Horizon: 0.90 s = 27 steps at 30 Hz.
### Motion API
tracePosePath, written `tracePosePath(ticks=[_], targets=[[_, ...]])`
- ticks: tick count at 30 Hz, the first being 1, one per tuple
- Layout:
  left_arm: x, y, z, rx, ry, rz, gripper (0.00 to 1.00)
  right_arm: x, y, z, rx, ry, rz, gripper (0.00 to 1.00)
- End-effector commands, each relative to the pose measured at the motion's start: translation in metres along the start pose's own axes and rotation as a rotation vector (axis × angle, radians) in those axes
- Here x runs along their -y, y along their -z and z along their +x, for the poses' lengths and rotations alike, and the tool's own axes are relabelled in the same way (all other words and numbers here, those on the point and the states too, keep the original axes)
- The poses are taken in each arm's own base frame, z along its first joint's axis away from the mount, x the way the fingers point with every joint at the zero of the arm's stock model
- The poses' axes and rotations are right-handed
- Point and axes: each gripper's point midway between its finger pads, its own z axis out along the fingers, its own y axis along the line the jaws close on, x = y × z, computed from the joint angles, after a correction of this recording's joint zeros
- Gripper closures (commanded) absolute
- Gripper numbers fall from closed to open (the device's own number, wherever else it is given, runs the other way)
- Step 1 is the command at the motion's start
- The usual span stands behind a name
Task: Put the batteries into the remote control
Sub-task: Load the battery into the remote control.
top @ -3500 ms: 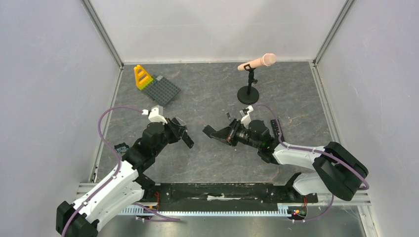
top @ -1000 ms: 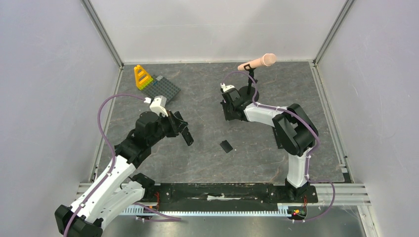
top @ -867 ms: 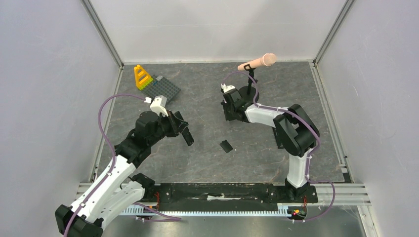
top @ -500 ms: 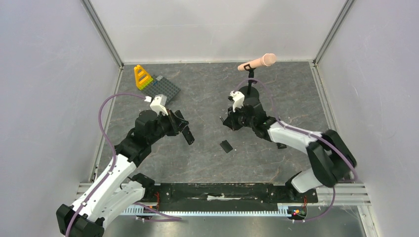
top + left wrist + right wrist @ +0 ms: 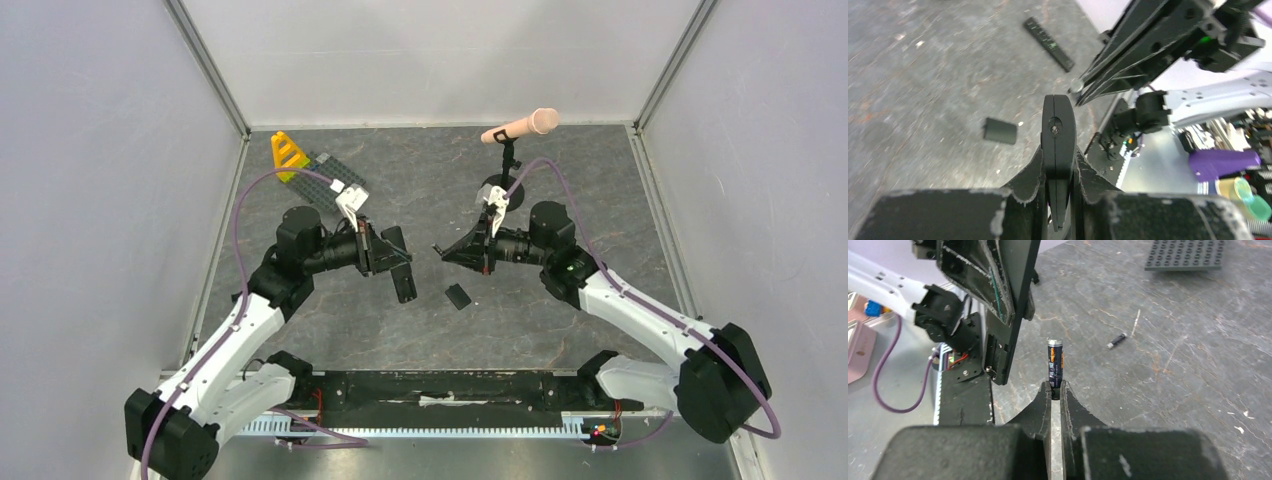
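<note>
The remote control [image 5: 1058, 117] is off the table, clamped edge-on in the left gripper [image 5: 1058, 159], whose two fingers press against its flat faces. Most of the slim black bar sticks out past the fingertips, and a small round hole shows on the narrow edge that faces the wrist camera. Just across from it, one battery [image 5: 1055, 361] stands out of the right gripper [image 5: 1055, 389]. The fingers are drawn almost together on its lower end, so that the dark body with orange marks and the silvery cap rise clear of them. In the top view the two grippers point at each other over the middle of the table [image 5: 420, 340]. The free end of the battery is near the remote control, with a gap between them. In the right wrist view the bar hangs to the left of the battery and apart from it. On the table below, a little nearer the arm bases, lies a small black cover [image 5: 458, 296], flat and on its own. A second battery [image 5: 1117, 340] lies on its side further out on the table. A black remote with rows of buttons [image 5: 1049, 44] rests flat beyond the grippers in the left wrist view. Toward the far left corner sits a grey studded plate [image 5: 1183, 255] with a yellow block [image 5: 287, 155] beside it. At the far middle a pink microphone [image 5: 520, 127] tilts on a black stand.
</note>
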Motion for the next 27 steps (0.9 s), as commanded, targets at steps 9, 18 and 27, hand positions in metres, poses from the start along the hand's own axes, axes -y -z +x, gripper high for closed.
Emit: tracePosePath(ticks=[9,18,27], targets=[[0.050,-0.006,-0.032,0.009,-0.164,0.296,0.98,-0.047,0.023,-0.047,0.081,0.129,-0.139,1.00],[0.012,-0.024,-0.049,0.128,0.058,0.091,0.98,-0.009,0.029,-0.053,0.128,-0.097,0.193,1.00],[-0.028,-0.030,-0.042,0.259,0.396,-0.053,0.98,-0.017,0.010,-0.014,-0.064,-0.262,0.336,1.00]])
